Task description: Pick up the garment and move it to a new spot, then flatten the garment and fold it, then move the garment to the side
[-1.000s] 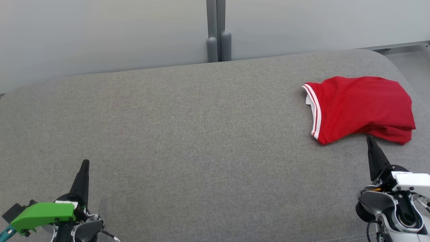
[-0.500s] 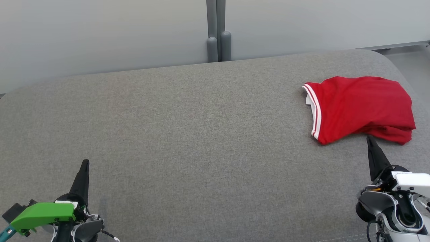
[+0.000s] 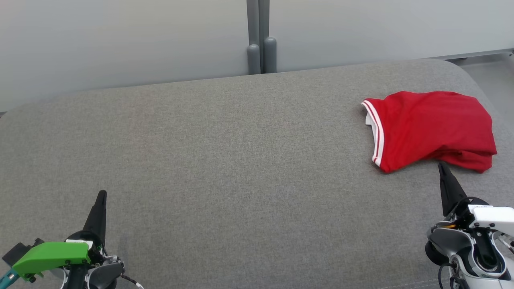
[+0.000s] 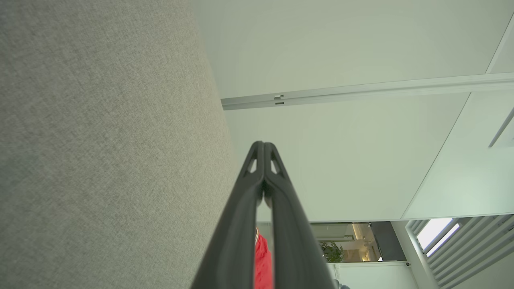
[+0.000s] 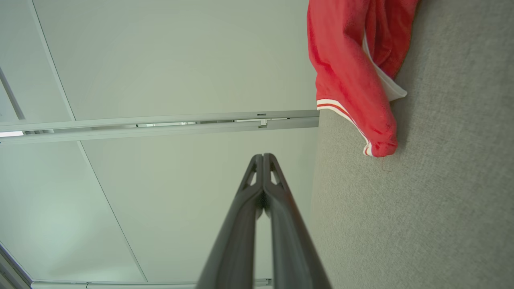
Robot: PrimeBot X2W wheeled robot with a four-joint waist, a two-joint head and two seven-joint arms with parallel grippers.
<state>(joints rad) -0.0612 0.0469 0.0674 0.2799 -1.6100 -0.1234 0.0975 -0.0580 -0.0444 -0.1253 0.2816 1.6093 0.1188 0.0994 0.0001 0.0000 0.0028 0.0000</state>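
Pinching nothing: L hand (image 3: 102, 195), R hand (image 3: 442, 165)

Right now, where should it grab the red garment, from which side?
Probably the bunched folds at the near edge of the red garment, approached from the robot's side with the right end effector, shut just short of it. Layers pile up there, giving a raised ridge to pinch.

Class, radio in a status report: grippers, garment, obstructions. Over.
Left gripper shut, empty. Right gripper shut, empty, tip near garment. Garment bunched at right end of cushion. Nothing in between.
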